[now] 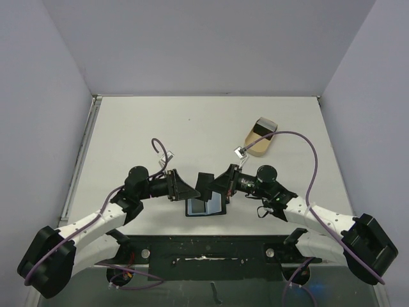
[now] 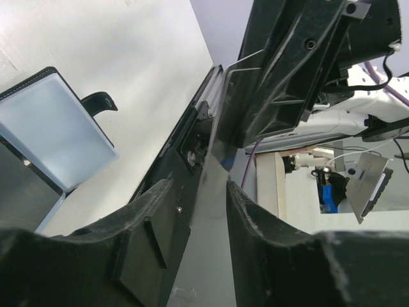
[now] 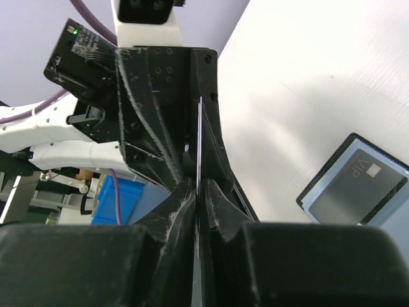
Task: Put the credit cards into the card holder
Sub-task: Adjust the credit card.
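Closest in, the right gripper (image 3: pixel 199 188) presses its black fingers together on a thin dark card (image 1: pixel 206 183), seen edge-on from its wrist. Facing it, the left gripper (image 2: pixel 198 192) has its fingers apart, one on either side of that same card. Just below both grippers the holder (image 1: pixel 206 206) lies open on the white table (image 1: pixel 160 121), with a VIP card (image 3: pixel 361 182) in one panel. Beyond the right gripper, well apart, sits a beige tray (image 1: pixel 255 148). Pale lilac walls (image 1: pixel 211 45) close in three sides.
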Robot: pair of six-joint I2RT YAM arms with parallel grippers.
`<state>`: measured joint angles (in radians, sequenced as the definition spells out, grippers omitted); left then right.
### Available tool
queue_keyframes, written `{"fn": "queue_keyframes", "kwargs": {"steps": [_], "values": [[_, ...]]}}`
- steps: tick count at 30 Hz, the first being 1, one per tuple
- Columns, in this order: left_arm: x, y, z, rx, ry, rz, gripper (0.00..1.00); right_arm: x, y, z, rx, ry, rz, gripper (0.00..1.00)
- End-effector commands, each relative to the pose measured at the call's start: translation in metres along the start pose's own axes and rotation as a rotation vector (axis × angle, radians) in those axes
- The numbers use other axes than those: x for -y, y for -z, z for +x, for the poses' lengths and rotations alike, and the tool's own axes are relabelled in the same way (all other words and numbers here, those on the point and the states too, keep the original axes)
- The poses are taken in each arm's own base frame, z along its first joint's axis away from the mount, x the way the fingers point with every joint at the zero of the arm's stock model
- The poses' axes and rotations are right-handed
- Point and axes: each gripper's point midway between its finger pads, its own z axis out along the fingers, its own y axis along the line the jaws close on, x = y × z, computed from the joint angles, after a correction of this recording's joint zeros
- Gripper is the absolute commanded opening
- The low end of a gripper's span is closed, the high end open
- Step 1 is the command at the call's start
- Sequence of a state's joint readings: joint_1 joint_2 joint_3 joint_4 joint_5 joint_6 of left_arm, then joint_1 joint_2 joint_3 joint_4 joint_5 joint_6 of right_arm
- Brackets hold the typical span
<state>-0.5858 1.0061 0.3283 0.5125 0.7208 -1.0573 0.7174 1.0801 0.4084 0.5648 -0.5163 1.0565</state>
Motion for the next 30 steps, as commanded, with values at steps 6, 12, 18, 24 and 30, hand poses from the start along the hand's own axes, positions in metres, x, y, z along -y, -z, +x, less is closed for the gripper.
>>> {"fn": "queue_keyframes", "kwargs": {"steps": [6,12,18,24,30], "values": [[0.006,-0.001,-0.001,-0.012,-0.071,0.041,0.12,-0.018,0.002,-0.018,0.051,0.027,-0.084,0.1],[0.006,0.0,-0.001,-0.012,-0.07,0.037,0.06,-0.014,0.014,-0.021,0.059,0.023,-0.085,0.11],[0.01,0.002,-0.001,-0.01,-0.073,0.049,0.0,-0.017,0.022,-0.024,0.067,0.035,-0.098,0.1],[0.016,0.005,-0.003,-0.002,-0.075,0.057,0.0,-0.007,0.028,-0.027,0.082,0.036,-0.056,0.05],[0.011,0.006,-0.007,0.025,-0.067,0.014,0.0,0.035,0.041,-0.031,0.11,-0.008,0.137,0.0]]}}
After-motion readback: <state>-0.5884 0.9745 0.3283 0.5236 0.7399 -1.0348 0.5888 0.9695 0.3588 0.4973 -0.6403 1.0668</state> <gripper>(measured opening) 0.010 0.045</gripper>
